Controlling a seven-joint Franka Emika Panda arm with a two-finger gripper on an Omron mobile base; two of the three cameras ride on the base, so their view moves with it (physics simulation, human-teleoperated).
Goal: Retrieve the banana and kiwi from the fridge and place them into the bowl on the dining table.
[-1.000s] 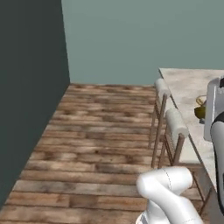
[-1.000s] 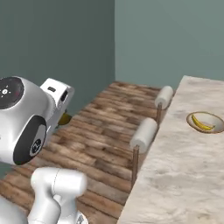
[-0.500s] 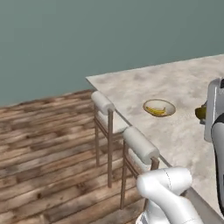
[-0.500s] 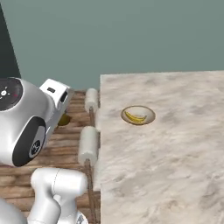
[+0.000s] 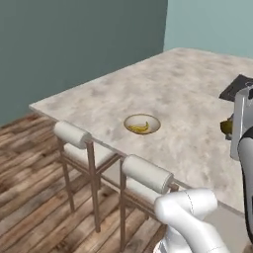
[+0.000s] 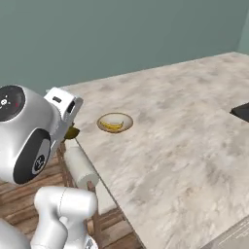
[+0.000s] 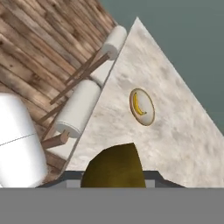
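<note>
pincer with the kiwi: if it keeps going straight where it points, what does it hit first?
Probably the dining table top, short of the bowl with the banana. The pincer aims down over it; depth unclear.

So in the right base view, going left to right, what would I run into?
The robot's big white arm → the kiwi tucked in its gripper → the bowl with the banana in it → bare marble dining table → the black cooktop at the right edge.

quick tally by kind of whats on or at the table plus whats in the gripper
banana: 1, in the bowl
kiwi: 1, in the gripper
bowl: 1
chairs: 2
cooktop: 1
total: 6
</note>
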